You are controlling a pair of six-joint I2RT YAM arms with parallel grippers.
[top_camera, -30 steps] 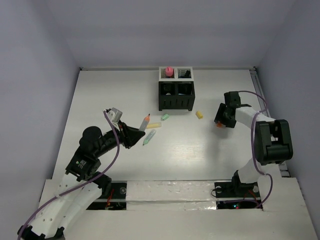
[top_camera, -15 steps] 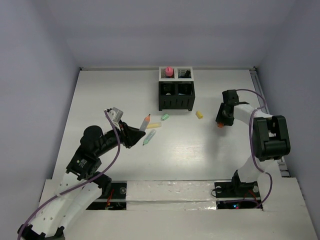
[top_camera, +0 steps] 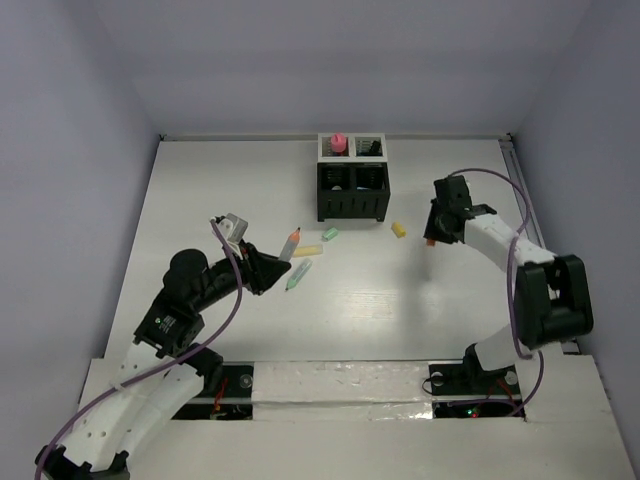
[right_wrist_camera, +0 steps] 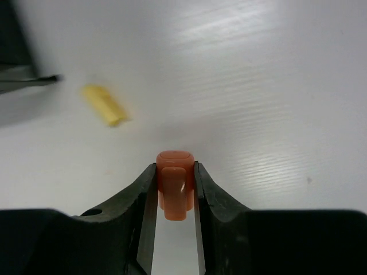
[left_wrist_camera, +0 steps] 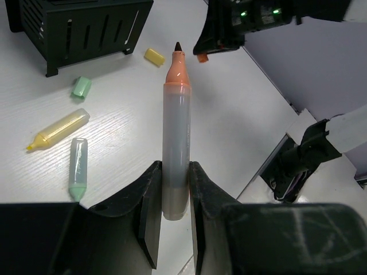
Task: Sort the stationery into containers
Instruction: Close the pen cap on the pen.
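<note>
My left gripper is shut on an uncapped orange-tipped marker, seen up close in the left wrist view, tip pointing toward the right arm. My right gripper is shut on an orange cap, lifted above the table right of the organizer. The organizer has two black front compartments and two white rear ones; a pink tube stands in the rear left one. On the table lie a yellow marker, a light green marker, a green cap and a yellow cap.
The white table is walled at the back and sides. A rail runs along the right edge. The organizer's front wall shows top left in the left wrist view.
My right gripper has lifted and moved up-left toward the organizer with the orange cap. My left gripper holds the marker almost unmoved.
</note>
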